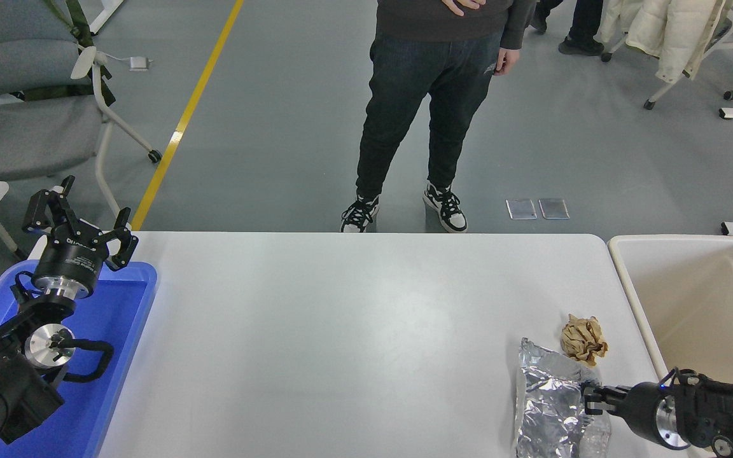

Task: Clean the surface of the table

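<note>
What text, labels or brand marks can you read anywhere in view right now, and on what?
Left gripper: white lettering on the body below its fingers, too small and blurred to read.
Person's trousers: small pale print on one thigh, unreadable.
Silver foil bag, crumpled brown paper: no visible text.
</note>
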`<state>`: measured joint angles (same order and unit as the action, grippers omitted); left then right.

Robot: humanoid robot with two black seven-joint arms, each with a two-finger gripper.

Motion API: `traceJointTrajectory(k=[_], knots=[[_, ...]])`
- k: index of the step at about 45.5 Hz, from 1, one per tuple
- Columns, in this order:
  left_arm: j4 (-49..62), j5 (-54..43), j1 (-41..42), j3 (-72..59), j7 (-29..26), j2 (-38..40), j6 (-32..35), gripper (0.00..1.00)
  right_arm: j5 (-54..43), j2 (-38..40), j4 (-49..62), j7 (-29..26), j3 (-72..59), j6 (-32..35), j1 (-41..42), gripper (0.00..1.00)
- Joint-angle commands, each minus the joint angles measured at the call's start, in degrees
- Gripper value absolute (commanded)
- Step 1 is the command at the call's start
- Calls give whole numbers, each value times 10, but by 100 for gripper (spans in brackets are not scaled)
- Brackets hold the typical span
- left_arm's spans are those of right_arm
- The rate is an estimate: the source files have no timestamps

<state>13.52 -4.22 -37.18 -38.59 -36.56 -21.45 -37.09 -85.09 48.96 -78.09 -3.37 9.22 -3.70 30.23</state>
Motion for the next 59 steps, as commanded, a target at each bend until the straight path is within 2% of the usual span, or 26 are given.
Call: traceJointTrajectory(k=[1,13,23,38,59], knots=[[0,0,0,0,0,0,-1,100,49,69,-95,2,4,5,27,0],[0,0,0,0,0,0,-1,100,70,172,-170,3,5,36,84,0],[-1,0,0,0,0,0,-1,100,115,236,-216,4,26,99,155,0],[0,0,0,0,0,0,-1,100,147,279,-219,7,126,194,180,0],[0,0,0,0,0,0,-1,100,146,283,-206,7,136,198,179,0]])
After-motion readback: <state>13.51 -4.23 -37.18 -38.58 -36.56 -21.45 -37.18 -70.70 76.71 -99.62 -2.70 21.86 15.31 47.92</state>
